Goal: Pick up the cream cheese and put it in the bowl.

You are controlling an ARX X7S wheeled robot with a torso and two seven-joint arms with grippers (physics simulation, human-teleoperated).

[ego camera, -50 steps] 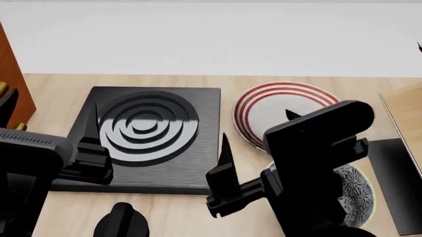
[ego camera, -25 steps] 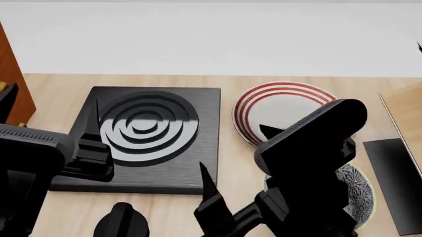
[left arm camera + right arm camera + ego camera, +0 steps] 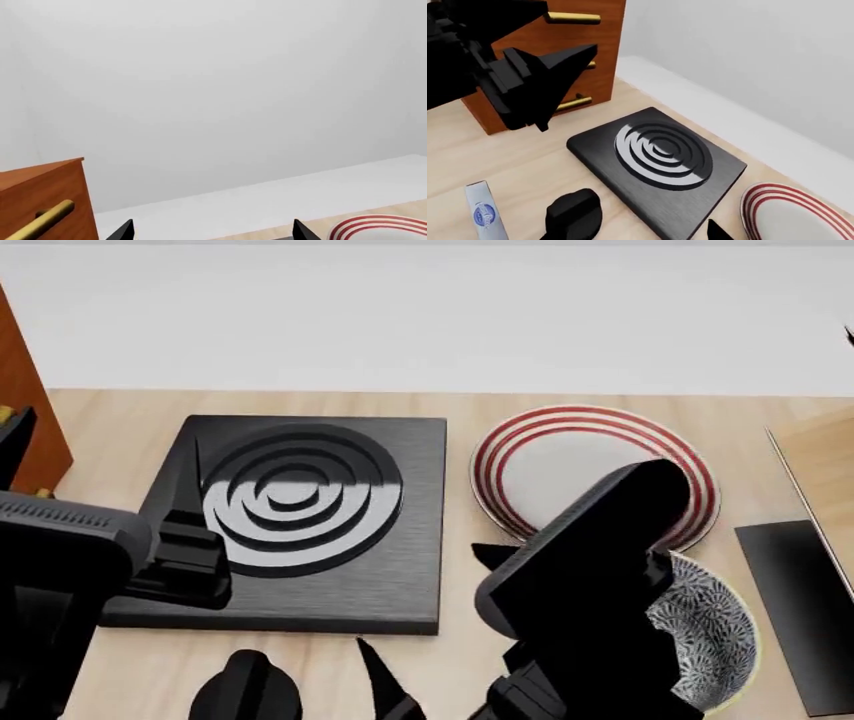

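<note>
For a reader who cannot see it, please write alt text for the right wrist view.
A cream cheese box lies flat on a light wooden table, beside a black knob and a black stove plate with concentric rings. Behind stand a brown drawer cabinet and the left pincer; a red-striped plate shows alongside.

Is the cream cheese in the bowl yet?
No. The cream cheese lies flat on the wooden table in the right wrist view; the bowl, partly hidden by the right arm, shows none.

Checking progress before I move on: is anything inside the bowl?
The visible part of the bowl shows only its patterned interior; the right arm covers the rest. The cream cheese lies on the counter.
</note>
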